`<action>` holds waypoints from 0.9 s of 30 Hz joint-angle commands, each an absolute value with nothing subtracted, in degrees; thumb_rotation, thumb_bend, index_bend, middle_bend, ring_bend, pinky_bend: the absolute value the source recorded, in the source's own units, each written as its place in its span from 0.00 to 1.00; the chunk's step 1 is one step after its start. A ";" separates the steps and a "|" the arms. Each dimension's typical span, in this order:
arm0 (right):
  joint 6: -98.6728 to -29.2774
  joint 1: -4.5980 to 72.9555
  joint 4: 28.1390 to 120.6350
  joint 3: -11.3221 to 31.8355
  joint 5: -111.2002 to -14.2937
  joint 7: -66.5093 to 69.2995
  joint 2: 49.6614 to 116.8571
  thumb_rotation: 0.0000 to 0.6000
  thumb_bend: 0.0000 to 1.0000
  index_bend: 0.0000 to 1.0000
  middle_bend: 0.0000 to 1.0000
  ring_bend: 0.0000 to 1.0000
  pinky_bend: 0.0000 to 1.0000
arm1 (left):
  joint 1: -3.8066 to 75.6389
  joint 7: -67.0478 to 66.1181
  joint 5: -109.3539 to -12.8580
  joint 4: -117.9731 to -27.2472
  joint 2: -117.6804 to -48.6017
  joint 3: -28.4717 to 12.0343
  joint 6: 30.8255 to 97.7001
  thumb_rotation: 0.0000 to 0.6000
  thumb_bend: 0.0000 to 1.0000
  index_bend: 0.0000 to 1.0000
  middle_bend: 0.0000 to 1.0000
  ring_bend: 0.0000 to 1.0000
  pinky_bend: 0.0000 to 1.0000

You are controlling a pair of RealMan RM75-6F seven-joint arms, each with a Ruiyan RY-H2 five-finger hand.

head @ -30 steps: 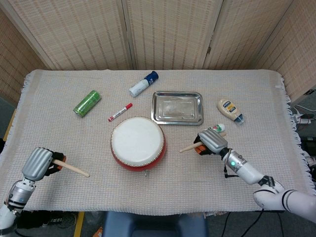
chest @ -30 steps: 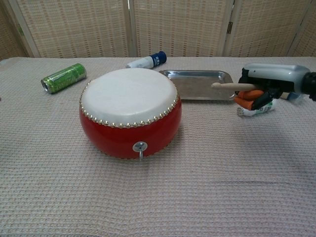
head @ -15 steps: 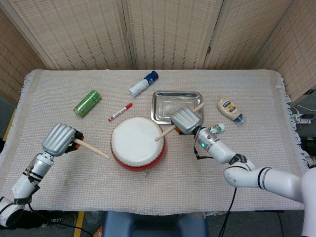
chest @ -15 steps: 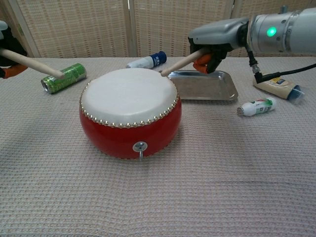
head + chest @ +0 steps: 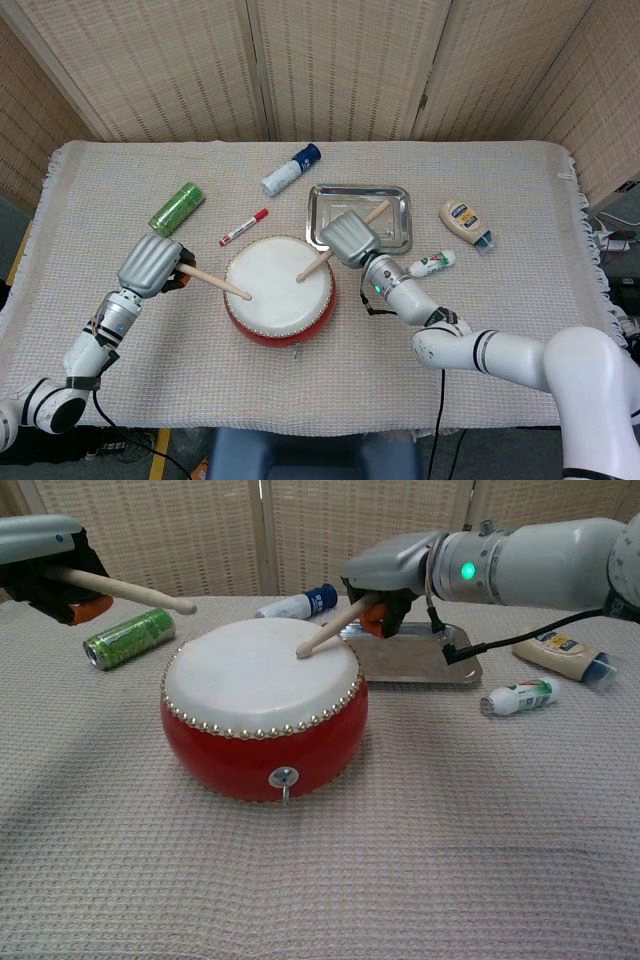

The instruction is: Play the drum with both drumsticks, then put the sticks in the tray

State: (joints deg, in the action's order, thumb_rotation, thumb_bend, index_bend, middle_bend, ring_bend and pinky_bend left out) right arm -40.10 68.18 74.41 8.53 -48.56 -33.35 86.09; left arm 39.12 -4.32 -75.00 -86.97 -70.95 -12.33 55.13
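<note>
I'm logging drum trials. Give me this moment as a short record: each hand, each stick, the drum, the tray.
left hand: grips left stick
left stick tip: raised above the drum, not touching
right hand: grips right stick
right stick tip: on or just above the skin, cannot tell
tray: behind the drum, no sticks in it

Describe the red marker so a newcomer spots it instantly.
Start at the red drum in the middle of the table. Just beyond its far-left edge, between the green can and the steel tray, lies the marker. It is the thinnest item there: white barrel, red cap, lying diagonally.
</note>
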 commanded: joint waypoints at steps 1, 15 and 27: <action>-41.00 67.97 75.63 9.45 -48.70 -32.21 85.55 1.00 0.82 1.00 1.00 1.00 1.00 | 39.68 -5.72 -74.28 -86.22 -72.38 -12.54 55.20 1.00 0.59 0.97 1.00 1.00 1.00; -41.90 66.78 79.07 10.04 -51.70 -28.11 83.33 1.00 0.82 1.00 1.00 1.00 1.00 | 42.16 -21.60 -67.07 -79.21 -82.33 -10.58 55.33 1.00 0.59 0.97 1.00 1.00 1.00; -43.43 66.75 78.52 11.00 -51.26 -27.20 85.35 1.00 0.82 1.00 1.00 1.00 1.00 | 40.49 -16.53 -68.33 -84.97 -77.96 -12.06 58.83 1.00 0.59 0.97 1.00 1.00 1.00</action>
State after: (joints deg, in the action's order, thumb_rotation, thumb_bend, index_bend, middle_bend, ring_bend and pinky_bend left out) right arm -41.80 67.52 76.17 8.37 -49.73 -31.45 86.17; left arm 40.30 -15.86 -68.40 -85.63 -77.36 -12.45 59.24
